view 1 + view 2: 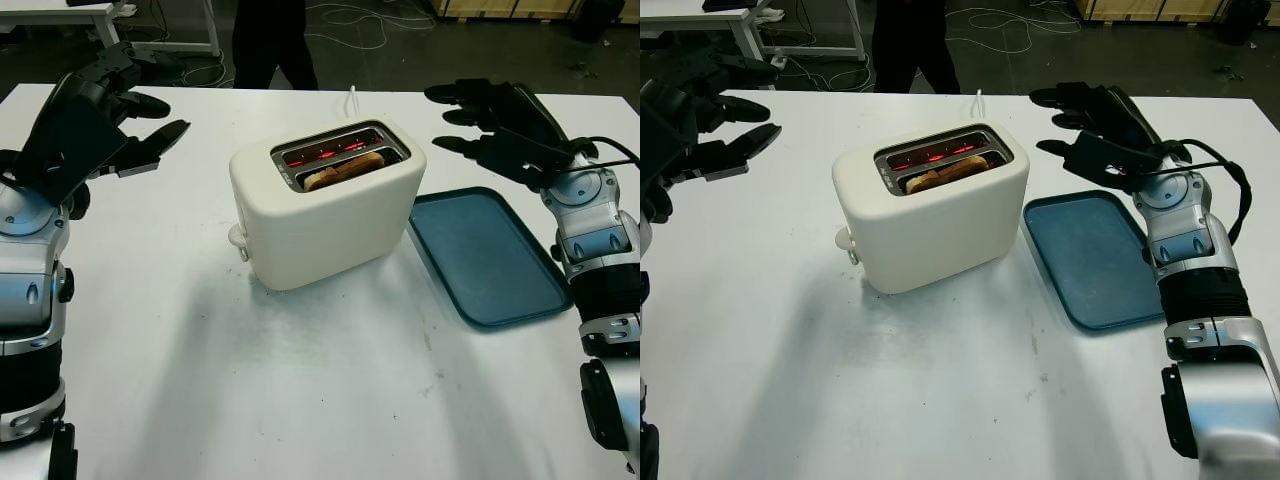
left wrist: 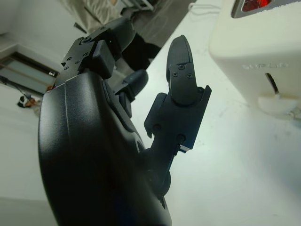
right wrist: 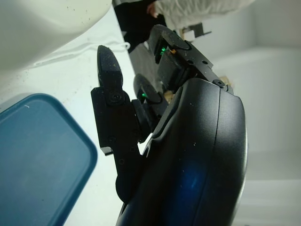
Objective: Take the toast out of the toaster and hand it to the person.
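So there's a big white table (image 1: pixel 300 400) taking up most of the room in front of the robot, with cables lying on the dark floor behind it. A person (image 1: pixel 270 40) in dark trousers is standing at the far edge, just past the middle.

Next biggest thing is the cream toaster (image 1: pixel 330 215), sitting roughly mid-table and turned at an angle, lever knob poking out toward the robot's left. The farther of its 2 slots visibly glows red inside. The toast (image 1: pixel 345 168) is in the nearer slot, its brown top edge just sticking up above the rim, so it's not out yet.

Just beside the toaster on the robot's right is a flat blue tray (image 1: pixel 490 255), lying on the table with nothing on it.

The left hand (image 1: pixel 120 125) hangs above the table well off to the left of the toaster, open, fingers (image 2: pixel 181 70) apart and holding nothing. The right hand (image 1: pixel 1090 125) is up over the far end of the tray, near the toaster's right side, also open with fingers apart, touching nothing.
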Robot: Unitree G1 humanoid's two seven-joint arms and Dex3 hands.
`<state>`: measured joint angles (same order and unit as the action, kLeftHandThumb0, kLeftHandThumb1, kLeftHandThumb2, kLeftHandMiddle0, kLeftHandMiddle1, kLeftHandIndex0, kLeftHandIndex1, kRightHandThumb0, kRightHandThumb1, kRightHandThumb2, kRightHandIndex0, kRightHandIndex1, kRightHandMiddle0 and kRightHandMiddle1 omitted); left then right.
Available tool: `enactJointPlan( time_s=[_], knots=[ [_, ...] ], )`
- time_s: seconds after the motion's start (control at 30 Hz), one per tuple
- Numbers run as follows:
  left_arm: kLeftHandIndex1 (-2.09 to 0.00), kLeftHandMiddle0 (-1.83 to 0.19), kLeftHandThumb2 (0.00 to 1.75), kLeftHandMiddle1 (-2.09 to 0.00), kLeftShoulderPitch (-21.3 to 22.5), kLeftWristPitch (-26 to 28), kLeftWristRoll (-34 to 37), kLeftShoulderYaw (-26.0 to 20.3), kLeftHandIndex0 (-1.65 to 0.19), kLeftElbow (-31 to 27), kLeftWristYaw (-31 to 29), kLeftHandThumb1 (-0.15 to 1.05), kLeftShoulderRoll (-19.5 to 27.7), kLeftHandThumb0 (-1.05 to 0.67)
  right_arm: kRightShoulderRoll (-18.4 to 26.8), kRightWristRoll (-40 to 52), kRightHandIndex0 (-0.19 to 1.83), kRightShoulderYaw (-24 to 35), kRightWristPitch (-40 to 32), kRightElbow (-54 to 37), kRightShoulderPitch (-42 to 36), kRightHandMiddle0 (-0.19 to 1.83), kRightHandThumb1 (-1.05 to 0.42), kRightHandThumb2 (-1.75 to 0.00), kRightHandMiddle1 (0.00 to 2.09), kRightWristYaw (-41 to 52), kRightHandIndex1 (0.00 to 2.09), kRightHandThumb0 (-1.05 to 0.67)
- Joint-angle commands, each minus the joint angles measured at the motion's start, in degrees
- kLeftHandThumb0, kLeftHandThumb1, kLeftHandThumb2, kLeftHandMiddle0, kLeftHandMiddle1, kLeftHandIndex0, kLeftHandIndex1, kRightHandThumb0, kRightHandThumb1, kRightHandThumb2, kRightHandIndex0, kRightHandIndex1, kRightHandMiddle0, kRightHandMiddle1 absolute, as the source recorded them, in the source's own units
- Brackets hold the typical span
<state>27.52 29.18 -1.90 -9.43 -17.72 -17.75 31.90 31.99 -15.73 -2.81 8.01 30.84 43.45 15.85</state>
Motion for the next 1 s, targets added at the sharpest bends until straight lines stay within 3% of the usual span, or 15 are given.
enactJointPlan(
  time_s=[0.0,0.23,0.33,0.47,0.97],
  knots=[
    [-0.79,-0.1,0.57,-1.12,-0.3,-1.3,0.3,-0.5,-0.21,0.1,0.4,0.75,-0.3,-0.29,0.5,-0.6,0.68,-0.1,-0.6,-1.1,0.0,0.61,-0.92,-0.11,0.0,-0.7,0.0,-0.32],
    [-0.79,-0.11,0.57,-1.11,-0.5,-1.3,-0.2,-0.6,-0.21,-0.4,1.7,0.74,-1.0,-0.27,-0.4,3.0,0.61,2.2,-3.4,-3.6,-1.3,0.56,-0.92,-0.14,0.0,1.3,0.0,-0.3],
    [-0.8,-0.1,0.56,-1.11,-0.8,-0.7,-0.2,-0.8,-0.21,-0.9,2.1,0.74,-1.1,-0.25,-0.6,5.5,0.65,3.8,-1.3,-3.5,-2.6,0.57,-0.92,-0.13,0.01,1.1,0.03,-0.27],
    [-0.79,-0.09,0.56,-1.11,-1.3,-1.2,-0.1,-1.1,-0.21,-0.6,1.9,0.75,-0.6,-0.25,-0.6,5.9,0.62,4.1,-3.5,-6.0,-4.4,0.59,-0.92,-0.16,0.02,0.7,0.01,-0.18],
    [-0.75,-0.12,0.48,-1.07,-2.2,-1.1,0.3,-1.5,-0.23,-0.8,1.5,0.8,-0.4,-0.25,-2.3,7.8,0.59,5.2,-7.6,-10.2,-7.4,0.55,-0.92,-0.18,0.0,-0.1,0.0,-0.15]
  ],
)
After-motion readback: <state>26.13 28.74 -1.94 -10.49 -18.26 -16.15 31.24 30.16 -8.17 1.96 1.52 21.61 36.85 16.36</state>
